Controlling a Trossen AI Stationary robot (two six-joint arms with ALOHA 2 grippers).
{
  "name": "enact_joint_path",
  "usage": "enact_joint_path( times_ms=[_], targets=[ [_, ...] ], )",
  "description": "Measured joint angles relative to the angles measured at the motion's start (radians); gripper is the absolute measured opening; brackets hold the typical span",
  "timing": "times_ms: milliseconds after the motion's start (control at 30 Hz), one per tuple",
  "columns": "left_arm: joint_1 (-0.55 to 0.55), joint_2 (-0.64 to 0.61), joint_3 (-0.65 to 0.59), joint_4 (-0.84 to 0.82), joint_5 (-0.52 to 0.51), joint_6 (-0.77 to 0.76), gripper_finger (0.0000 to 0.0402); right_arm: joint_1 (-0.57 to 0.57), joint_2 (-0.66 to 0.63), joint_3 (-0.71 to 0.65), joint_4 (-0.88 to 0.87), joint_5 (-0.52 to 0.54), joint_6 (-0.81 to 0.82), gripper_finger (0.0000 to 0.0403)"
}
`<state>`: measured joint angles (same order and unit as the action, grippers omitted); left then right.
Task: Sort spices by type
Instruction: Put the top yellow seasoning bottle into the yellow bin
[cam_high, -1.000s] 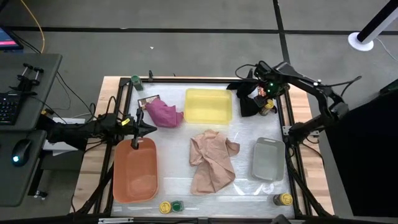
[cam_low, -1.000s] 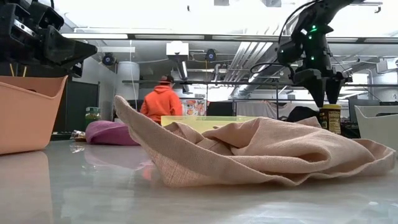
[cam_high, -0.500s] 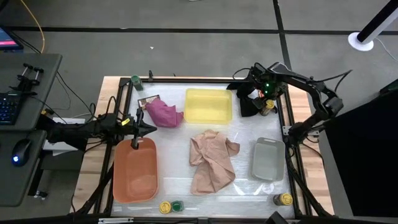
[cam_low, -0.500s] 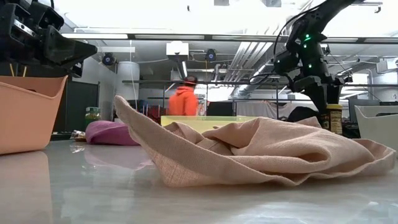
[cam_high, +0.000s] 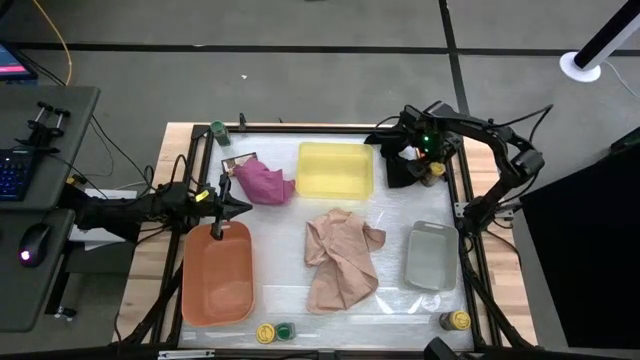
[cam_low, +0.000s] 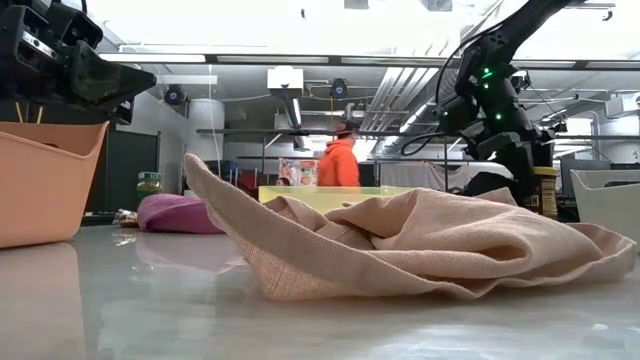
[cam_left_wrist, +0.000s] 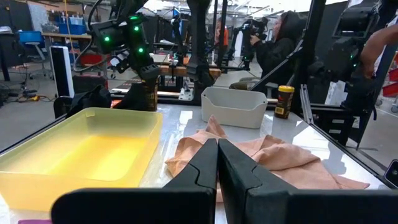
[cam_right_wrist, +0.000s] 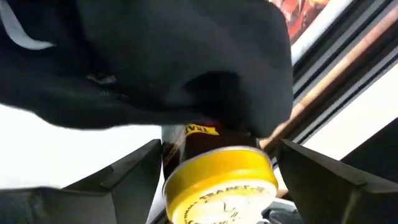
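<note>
Since the earlier frames, my right gripper (cam_high: 432, 166) has come lower at the upper right of the overhead frame and now sits level with a jar with a yellow lid (cam_right_wrist: 217, 185) that stands beside the black cloth (cam_high: 400, 165). In the right wrist view that jar stands between my two fingers (cam_right_wrist: 127, 174), which are spread apart on either side of it; I cannot tell whether they touch it. In the low view the same jar (cam_low: 545, 192) shows at the right edge, just beside the gripper. A person in an orange top (cam_low: 339, 165) has moved rightward across the room behind the table.

My left gripper (cam_high: 235, 206) waits at the left of the overhead frame, above the upper end of the orange tray (cam_high: 216, 275), with its fingers (cam_left_wrist: 196, 180) pressed together on nothing.

Other spices: a green-lidded jar (cam_high: 217, 129) at the upper left corner of the table; a yellow-lidded jar (cam_high: 266, 333) and a green-lidded one (cam_high: 285, 330) side by side at the lower edge; another yellow-lidded jar (cam_high: 459, 320) at the lower right corner. A packet (cam_high: 238, 162) lies touching the pink cloth (cam_high: 264, 183). The yellow tray (cam_high: 335, 169), tan cloth (cam_high: 341, 258) and grey tray (cam_high: 431, 256) hold no spices.
</note>
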<state>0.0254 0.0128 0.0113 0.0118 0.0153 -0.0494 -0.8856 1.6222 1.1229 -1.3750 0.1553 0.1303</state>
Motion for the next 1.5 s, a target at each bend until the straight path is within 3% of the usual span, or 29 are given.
enact_joint_path(
  times_ms=[233, 633, 867, 967, 1067, 1200, 1500],
  targets=[
    [0.000, 0.000, 0.000, 0.000, 0.000, 0.000, 0.0000, 0.000, -0.001, 0.000, -0.036, 0.036, 0.000, 0.0226],
    [0.000, 0.000, 0.000, 0.000, 0.000, 0.000, 0.0000, 0.003, -0.051, 0.023, -0.119, 0.088, -0.043, 0.0226],
    [0.000, 0.000, 0.000, 0.000, 0.000, 0.000, 0.0000, 0.003, -0.138, 0.212, -0.197, 0.095, -0.034, 0.0226],
    [0.000, 0.000, 0.000, 0.000, 0.000, 0.000, 0.0000, 0.011, -0.156, 0.332, -0.188, 0.033, 0.005, 0.0226],
    [0.000, 0.000, 0.000, 0.000, 0.000, 0.000, 0.0000, 0.061, -0.155, 0.434, -0.128, -0.048, 0.031, 0.0226],
    [0.000, 0.000, 0.000, 0.000, 0.000, 0.000, 0.0000, 0.194, -0.097, 0.532, -0.066, -0.070, 0.072, 0.0226],
    [0.000, 0.000, 0.000, 0.000, 0.000, 0.000, 0.0000, 0.453, 0.209, 0.715, -0.059, -0.057, 0.018, 0.0226]
  ],
)
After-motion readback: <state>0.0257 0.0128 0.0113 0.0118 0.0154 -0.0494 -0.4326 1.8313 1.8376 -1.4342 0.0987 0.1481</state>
